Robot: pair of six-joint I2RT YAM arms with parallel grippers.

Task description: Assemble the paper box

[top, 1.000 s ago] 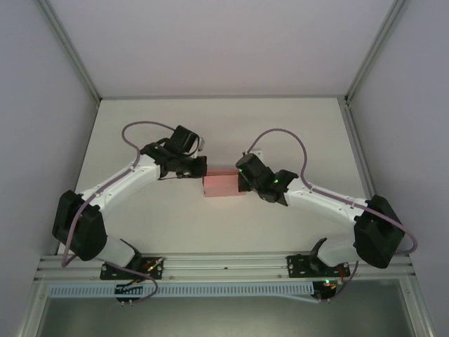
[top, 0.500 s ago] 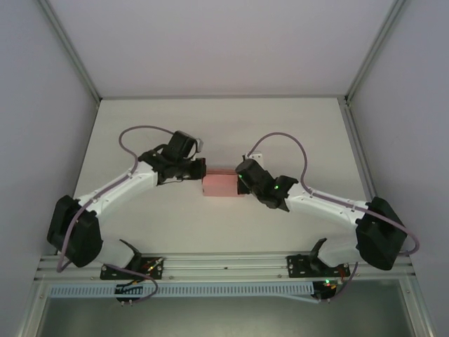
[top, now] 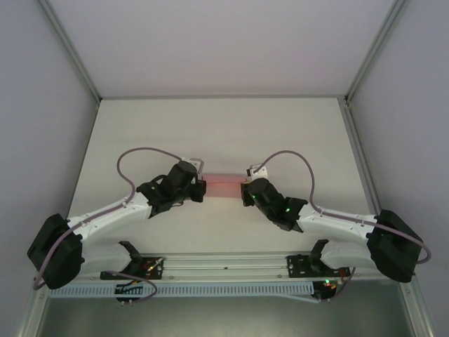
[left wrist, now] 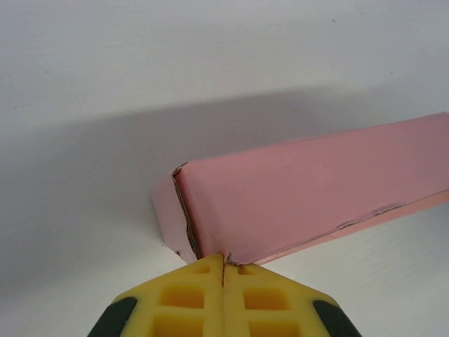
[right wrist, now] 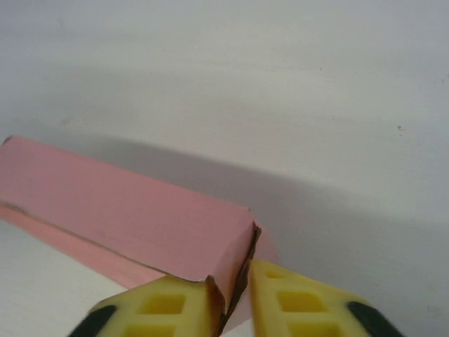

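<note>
Spanning the gap between both tools, the pink box sits folded into a long closed block over the middle of the table, its long axis running left to right. Left tool: clenched at the box's left end. In the left wrist view its yellow fingers press flat together, with the box's lower near corner caught at their seam. Right tool: at the box's right end. In the right wrist view its fingers stand slightly parted, released, with the edge of the end flap lying in the gap between them. A narrow pink strip projects along the box's lower long edge. A shadow falls on the table beyond the box. Whether the box touches the table cannot be told.
</note>
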